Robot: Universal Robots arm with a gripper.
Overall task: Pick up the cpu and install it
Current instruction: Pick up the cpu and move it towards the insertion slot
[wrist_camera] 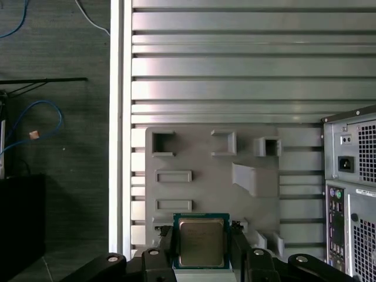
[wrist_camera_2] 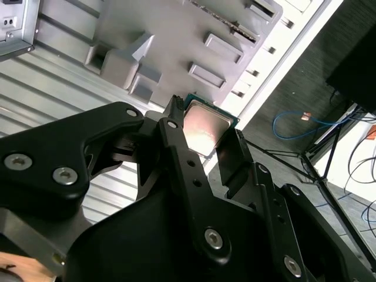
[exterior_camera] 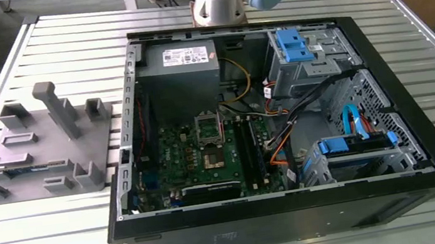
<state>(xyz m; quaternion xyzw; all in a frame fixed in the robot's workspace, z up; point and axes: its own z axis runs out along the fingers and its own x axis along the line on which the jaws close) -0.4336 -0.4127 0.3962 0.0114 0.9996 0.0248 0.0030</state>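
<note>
Clamping the cpu (wrist_camera: 201, 242) in the end effector (wrist_camera_2: 205, 130), clear of the grey tray (wrist_camera: 200, 155), mid-carry; probably needing square alignment for seating.

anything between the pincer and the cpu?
Nothing. In both wrist views the pincer is shut on the cpu, clamping it from two opposite sides. The grey holder tray lies well behind it.

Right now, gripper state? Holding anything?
Gripper: closed, holding the cpu between its fingers.
</note>
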